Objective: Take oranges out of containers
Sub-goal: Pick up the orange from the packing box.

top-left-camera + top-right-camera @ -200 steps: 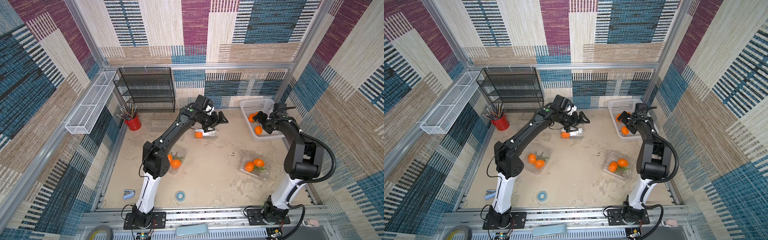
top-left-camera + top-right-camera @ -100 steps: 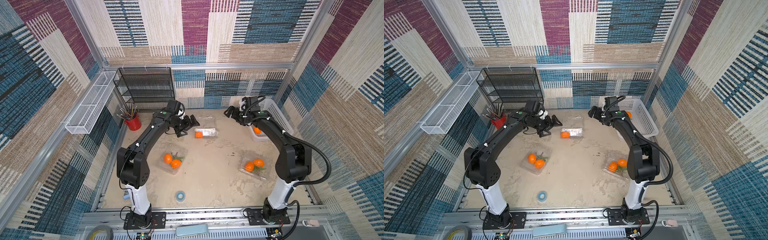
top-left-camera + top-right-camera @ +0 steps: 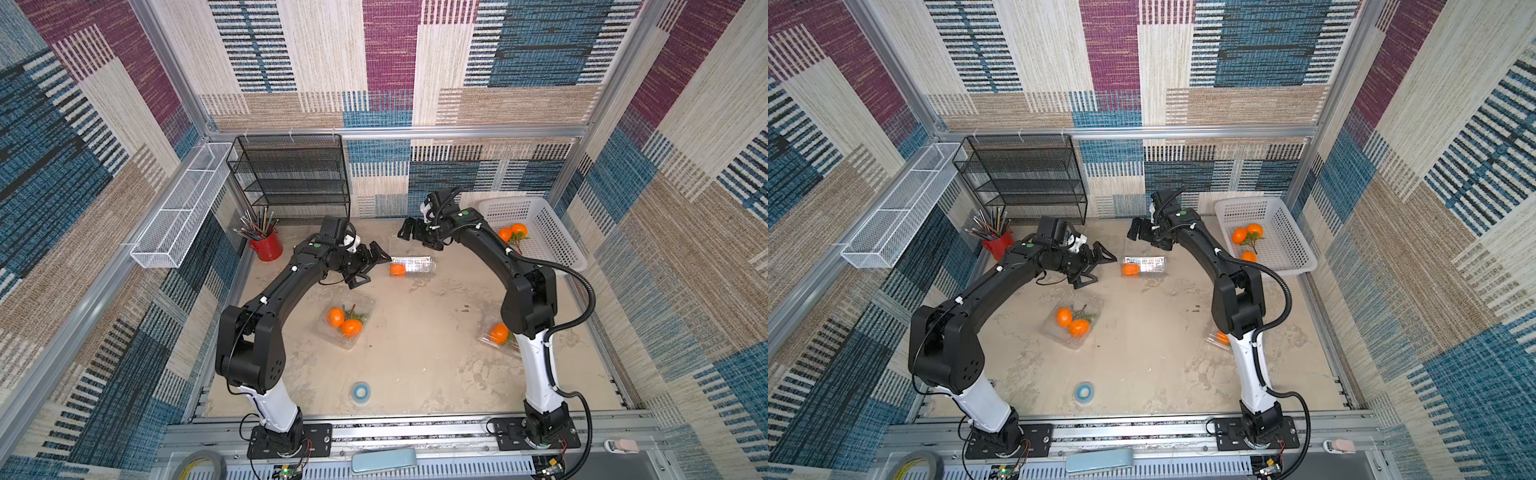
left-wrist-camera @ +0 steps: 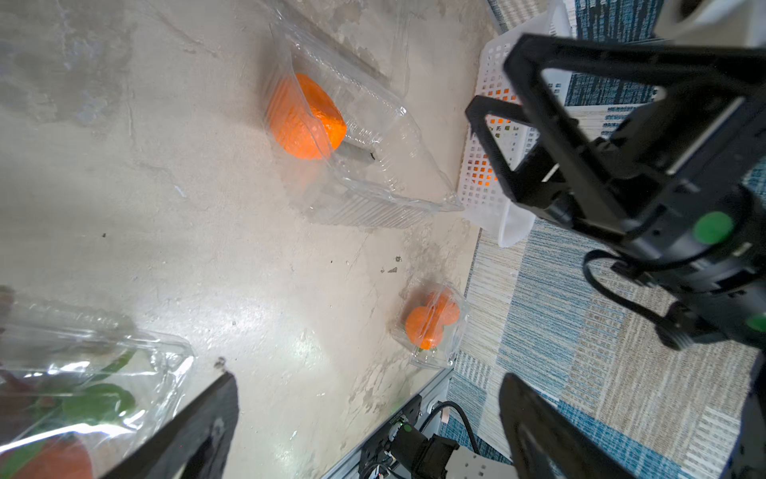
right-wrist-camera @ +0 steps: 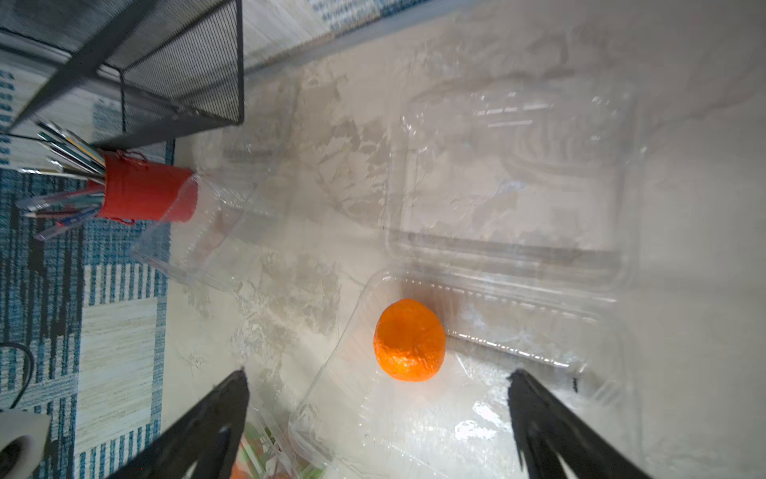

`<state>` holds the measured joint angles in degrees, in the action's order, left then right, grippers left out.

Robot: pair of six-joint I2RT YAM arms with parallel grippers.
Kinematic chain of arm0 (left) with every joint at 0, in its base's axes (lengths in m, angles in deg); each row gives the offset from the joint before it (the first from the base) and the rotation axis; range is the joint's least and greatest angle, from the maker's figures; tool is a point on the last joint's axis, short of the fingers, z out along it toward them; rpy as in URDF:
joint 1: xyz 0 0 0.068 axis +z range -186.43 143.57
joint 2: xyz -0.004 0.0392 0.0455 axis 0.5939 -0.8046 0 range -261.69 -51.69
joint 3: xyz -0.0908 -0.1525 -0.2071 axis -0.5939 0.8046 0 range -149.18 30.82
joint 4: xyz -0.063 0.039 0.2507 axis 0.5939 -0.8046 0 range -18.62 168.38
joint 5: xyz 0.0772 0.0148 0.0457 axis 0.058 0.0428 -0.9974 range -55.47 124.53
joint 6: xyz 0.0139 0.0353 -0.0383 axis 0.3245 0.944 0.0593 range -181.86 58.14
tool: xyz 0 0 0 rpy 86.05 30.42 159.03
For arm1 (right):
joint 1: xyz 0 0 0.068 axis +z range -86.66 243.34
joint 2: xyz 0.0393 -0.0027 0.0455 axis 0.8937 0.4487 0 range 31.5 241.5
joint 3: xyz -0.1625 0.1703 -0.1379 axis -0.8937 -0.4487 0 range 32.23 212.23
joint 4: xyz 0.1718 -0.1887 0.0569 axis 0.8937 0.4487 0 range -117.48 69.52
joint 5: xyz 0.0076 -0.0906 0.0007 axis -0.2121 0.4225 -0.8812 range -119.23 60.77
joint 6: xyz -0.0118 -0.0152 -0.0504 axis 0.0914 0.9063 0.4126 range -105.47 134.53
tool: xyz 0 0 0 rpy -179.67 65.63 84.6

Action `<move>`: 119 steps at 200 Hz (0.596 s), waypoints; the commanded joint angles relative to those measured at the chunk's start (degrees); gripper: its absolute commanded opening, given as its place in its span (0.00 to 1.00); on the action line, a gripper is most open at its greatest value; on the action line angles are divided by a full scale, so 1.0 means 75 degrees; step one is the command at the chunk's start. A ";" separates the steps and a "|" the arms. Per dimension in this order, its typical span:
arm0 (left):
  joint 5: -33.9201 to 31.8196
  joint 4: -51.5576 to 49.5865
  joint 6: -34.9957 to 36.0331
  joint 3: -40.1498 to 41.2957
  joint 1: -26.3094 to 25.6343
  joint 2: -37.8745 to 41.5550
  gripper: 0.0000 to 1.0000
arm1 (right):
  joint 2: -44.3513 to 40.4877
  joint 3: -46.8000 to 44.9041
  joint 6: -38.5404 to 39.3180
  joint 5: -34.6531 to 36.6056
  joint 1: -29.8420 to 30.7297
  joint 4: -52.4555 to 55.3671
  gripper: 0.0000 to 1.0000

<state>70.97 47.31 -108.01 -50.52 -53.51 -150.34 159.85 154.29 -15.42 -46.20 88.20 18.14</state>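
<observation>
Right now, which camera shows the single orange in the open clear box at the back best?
The right wrist view: the orange sits large, uncovered, in its open container. The left wrist view shows it through ribbed plastic; in both top views it is a small spot.

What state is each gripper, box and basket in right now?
Left gripper: open, empty.
Right gripper: open, empty.
Middle container: lid open, one orange inside.
Container near left arm: looks shut, two oranges inside.
Container near right arm: looks shut, oranges inside.
White basket: holds three oranges.
</observation>
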 commanded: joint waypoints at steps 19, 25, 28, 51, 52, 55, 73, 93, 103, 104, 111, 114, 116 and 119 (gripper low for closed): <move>0.0326 0.0515 -0.0233 0.0323 0.0097 0.0146 0.99 | -0.0059 -0.0741 -0.0225 -0.0154 0.0324 -0.0137 0.98; 0.0345 0.0532 -0.0241 0.0367 0.0114 0.0144 0.99 | -0.0106 -0.0903 -0.0236 -0.0143 0.0359 -0.0221 0.98; 0.0345 0.0549 -0.0244 0.0379 0.0120 0.0141 0.99 | -0.0126 -0.0997 -0.0245 -0.0144 0.0374 -0.0252 0.99; 0.0443 0.0708 -0.0355 0.0485 0.0150 0.0113 0.99 | -0.0250 -0.1535 -0.0292 -0.0163 0.0431 -0.0479 0.99; 0.0446 0.0714 -0.0365 0.0491 0.0147 0.0118 0.99 | -0.0256 -0.1552 -0.0293 -0.0163 0.0439 -0.0487 0.99; 0.0459 0.0730 -0.0379 0.0497 0.0151 0.0116 0.99 | -0.0284 -0.1613 -0.0295 -0.0145 0.0443 -0.0509 0.99; 0.0491 0.0784 -0.0421 0.0539 0.0145 0.0099 0.99 | -0.0384 -0.1908 -0.0274 -0.0065 0.0481 -0.0597 0.99; 0.0485 0.0818 -0.0446 0.0577 0.0148 0.0093 0.99 | -0.0445 -0.2195 -0.0273 -0.0044 0.0508 -0.0735 0.99; 0.0519 0.0863 -0.0492 0.0603 0.0151 0.0060 0.99 | -0.0422 -0.2291 -0.0278 -0.0019 0.0524 -0.0815 1.00; 0.0519 0.0862 -0.0492 0.0603 0.0153 0.0056 0.99 | -0.0418 -0.2304 -0.0280 -0.0021 0.0521 -0.0818 1.00; 0.0546 0.0911 -0.0540 0.0625 0.0145 0.0036 0.99 | -0.0355 -0.2303 -0.0294 -0.0029 0.0531 -0.0872 1.00; 0.0564 0.0939 -0.0560 0.0635 0.0149 0.0026 0.99 | -0.0324 -0.2289 -0.0295 -0.0025 0.0529 -0.0895 1.00; 0.0563 0.0954 -0.0576 0.0643 0.0155 0.0022 0.99 | -0.0298 -0.2284 -0.0295 -0.0026 0.0538 -0.0916 1.00; 0.0575 0.0970 -0.0598 0.0649 0.0152 0.0015 0.99 | -0.0268 -0.2261 -0.0295 -0.0017 0.0542 -0.0935 1.00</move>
<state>73.90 52.42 -111.20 -46.11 -52.46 -149.84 157.18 137.35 -16.93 -47.03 92.11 14.56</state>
